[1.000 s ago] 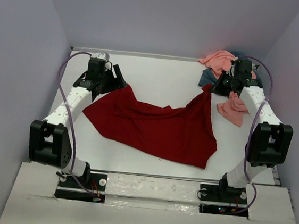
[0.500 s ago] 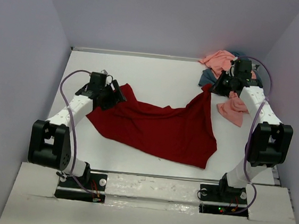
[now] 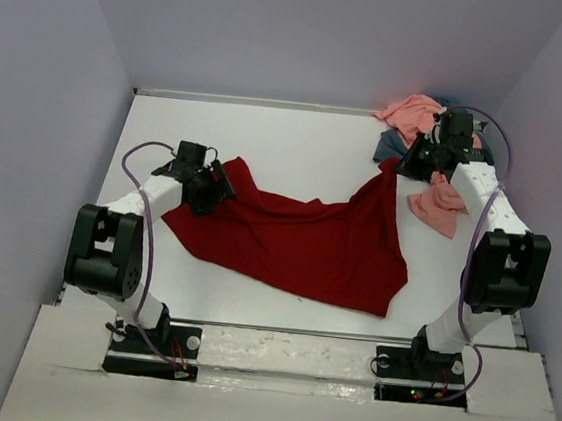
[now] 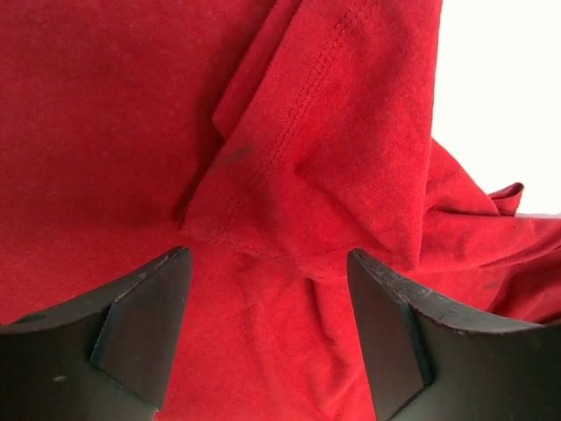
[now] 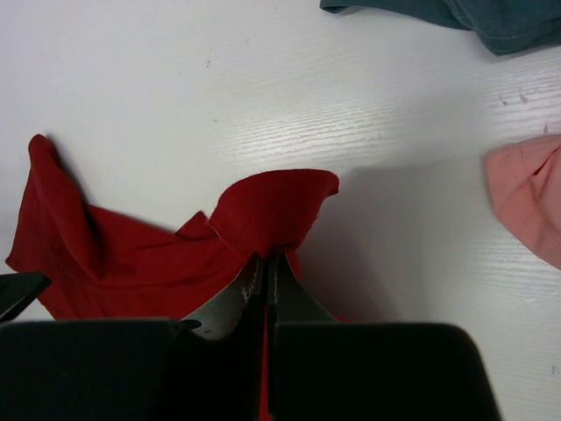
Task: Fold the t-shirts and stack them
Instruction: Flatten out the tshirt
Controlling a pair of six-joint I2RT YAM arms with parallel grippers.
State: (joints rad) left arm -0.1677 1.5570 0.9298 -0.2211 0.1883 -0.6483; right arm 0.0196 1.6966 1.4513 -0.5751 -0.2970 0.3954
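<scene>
A dark red t-shirt [image 3: 298, 238] lies spread and rumpled across the middle of the white table [image 3: 299, 137] in the top view, stretching from centre left to a peak at upper right. The left gripper [image 3: 219, 184] sits over the shirt's left end; in its wrist view the left gripper [image 4: 267, 263] has its two dark fingers [image 4: 140, 329] set wide apart with nothing between them, framing a creased fold of red cloth with a double-stitched hem, and whether the tips touch the fabric cannot be told. The right gripper [image 3: 399, 168] is at the shirt's upper right corner; in its wrist view the right gripper [image 5: 267, 260] has its jaws pressed together on a bunched edge of the dark red t-shirt [image 5: 131, 254], which throws a shadow on the table. Behind it, at the upper right of the top view, lie the salmon pink t-shirt [image 3: 410, 111] and the slate blue-grey t-shirt [image 3: 386, 147], both crumpled, with more pink cloth showing just right of the red corner
</scene>
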